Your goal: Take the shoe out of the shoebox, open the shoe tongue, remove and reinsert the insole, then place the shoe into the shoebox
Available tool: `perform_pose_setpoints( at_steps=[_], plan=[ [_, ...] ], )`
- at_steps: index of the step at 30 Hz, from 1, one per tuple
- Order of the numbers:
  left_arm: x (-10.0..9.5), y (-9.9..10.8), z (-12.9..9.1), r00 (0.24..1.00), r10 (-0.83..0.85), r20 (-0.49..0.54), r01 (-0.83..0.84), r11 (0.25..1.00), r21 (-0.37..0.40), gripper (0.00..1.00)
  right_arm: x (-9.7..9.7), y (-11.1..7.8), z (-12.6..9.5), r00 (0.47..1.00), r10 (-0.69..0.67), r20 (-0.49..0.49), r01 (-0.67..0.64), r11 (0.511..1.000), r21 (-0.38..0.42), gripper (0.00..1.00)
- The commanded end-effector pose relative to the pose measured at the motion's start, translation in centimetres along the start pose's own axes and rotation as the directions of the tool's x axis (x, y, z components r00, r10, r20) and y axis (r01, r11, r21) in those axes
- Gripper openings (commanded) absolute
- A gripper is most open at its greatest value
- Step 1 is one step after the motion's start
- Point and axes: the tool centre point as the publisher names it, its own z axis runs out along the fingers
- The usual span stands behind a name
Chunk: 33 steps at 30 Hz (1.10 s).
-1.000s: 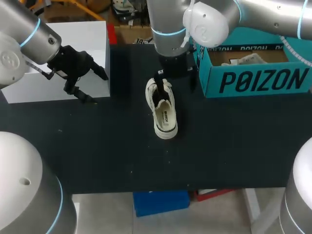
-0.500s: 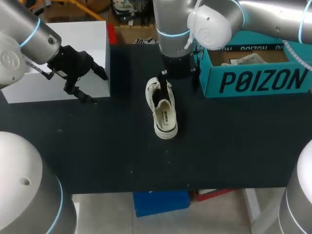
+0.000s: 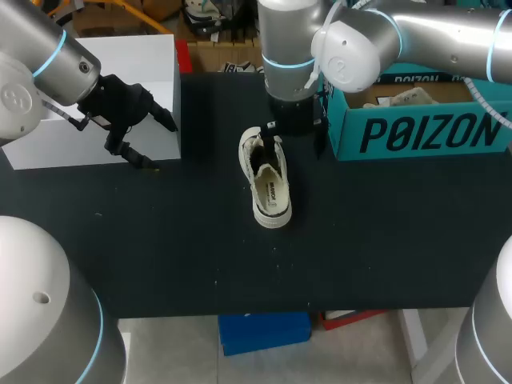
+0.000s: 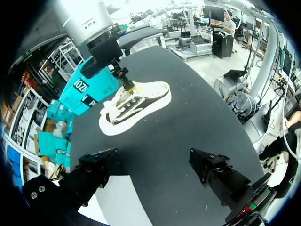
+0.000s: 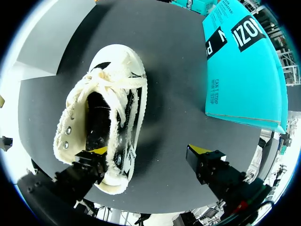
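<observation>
At the left, the left gripper hangs with its fingers spread apart and nothing between them, at the front corner of a white box. Mid-tabletop lies the cream shoe, out of its box, sole down, its opening facing up. The right gripper is above the shoe's far end, fingers wide apart: one at the shoe's rim, the other over bare tabletop beside it. The teal shoebox stands open on the right.
</observation>
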Motion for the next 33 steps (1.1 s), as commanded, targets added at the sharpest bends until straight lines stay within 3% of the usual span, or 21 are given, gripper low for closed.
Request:
perform_pose_setpoints(
  at_steps=[1,20,30,31,32,33],
  plan=[
    [0.1,0.1,0.1,1.0,0.002,0.005,-0.002,1.0,0.0,1.0,0.0,0.3,0.4,1.0,0.0,-0.004,0.0,1.0,0.007,1.0],
    [0.1,0.1,0.1,1.0,0.002,0.005,-0.002,1.0,0.0,1.0,-0.1,0.2,1.7,1.0,-0.003,-0.015,0.003,1.0,0.019,1.0],
    [0.1,0.1,0.1,1.0,0.002,0.005,-0.002,1.0,0.0,1.0,1.2,0.2,3.5,0.999,-0.009,-0.033,0.01,0.999,0.031,1.0],
    [0.1,0.1,0.1,1.0,0.002,0.005,-0.002,1.0,0.0,1.0,1.3,0.2,3.7,0.999,-0.009,-0.035,0.01,0.999,0.033,0.95],
    [0.1,0.1,0.1,1.0,0.002,0.005,-0.002,1.0,0.0,1.0,1.4,0.2,3.9,0.999,-0.009,-0.036,0.01,0.999,0.035,0.75],
    [0.1,0.1,0.1,1.0,0.002,0.005,-0.002,1.0,0.0,1.0,1.5,0.1,4.0,0.999,-0.009,-0.038,0.01,0.999,0.037,0.64]
  ],
)
